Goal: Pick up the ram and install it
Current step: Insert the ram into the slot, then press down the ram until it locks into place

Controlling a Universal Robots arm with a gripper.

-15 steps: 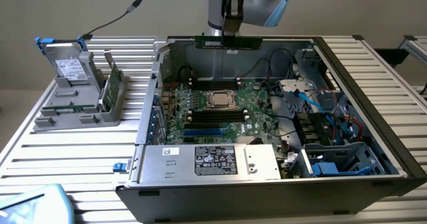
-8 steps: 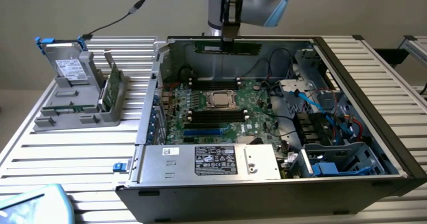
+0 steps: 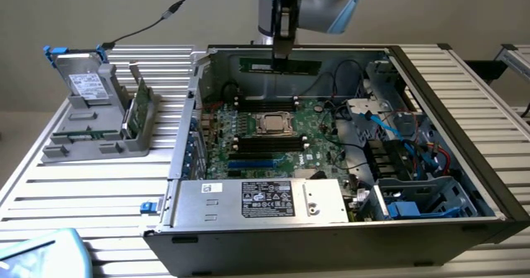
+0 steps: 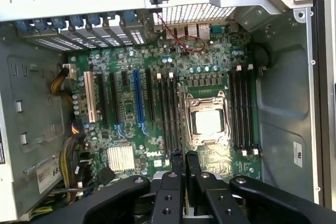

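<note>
Your black claw (image 3: 282, 59) tight around the long, thin green ram stick (image 3: 304, 66), above the green motherboard (image 3: 277, 138) of the open dark metal case (image 3: 331, 247).

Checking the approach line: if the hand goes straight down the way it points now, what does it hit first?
Likely the motherboard, about at the bank of memory slots beside the CPU socket. The hand, shut on the ram, hangs over the open case; exact slot is unclear.

Open case (image 3: 451, 135) beside a parts holder (image 3: 95, 146) on the table (image 3: 91, 194).
Holder with hard drive (image 3: 85, 84) and expansion card (image 3: 139, 107) at the exterior view's left; inside the case, power supply (image 3: 257, 200) near, motherboard (image 3: 311, 147) behind it, the ram (image 3: 303, 65) in the gripper (image 3: 282, 56) above the far end.
</note>
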